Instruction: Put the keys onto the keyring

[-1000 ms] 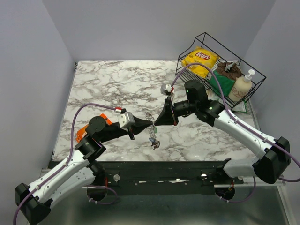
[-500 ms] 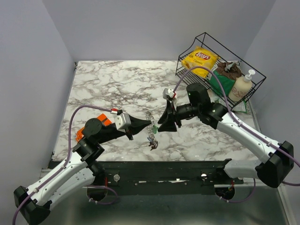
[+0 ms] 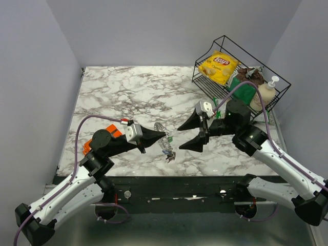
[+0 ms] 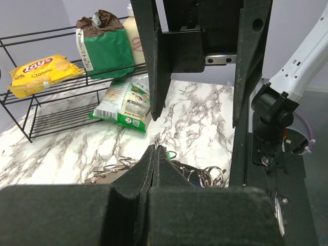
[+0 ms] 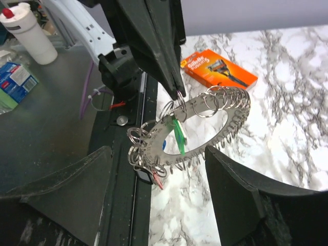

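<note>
The left arm (image 3: pixel 77 187) and the right arm (image 3: pixel 287 166) are covered in white shells and joined by round black parts. A purple cable (image 3: pixel 81 136) is looped along each one. A small white box (image 3: pixel 132 131) with red bits is fixed near each wrist. The left gripper (image 3: pixel 165 135) and the right gripper (image 3: pixel 180 138) are made black, with fingers shaped like long pointed wedges.

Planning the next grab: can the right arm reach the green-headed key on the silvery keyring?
Probably yes: the open right pincer faces the green-headed metal key hanging on the silvery metal keyring, with nothing between.
</note>
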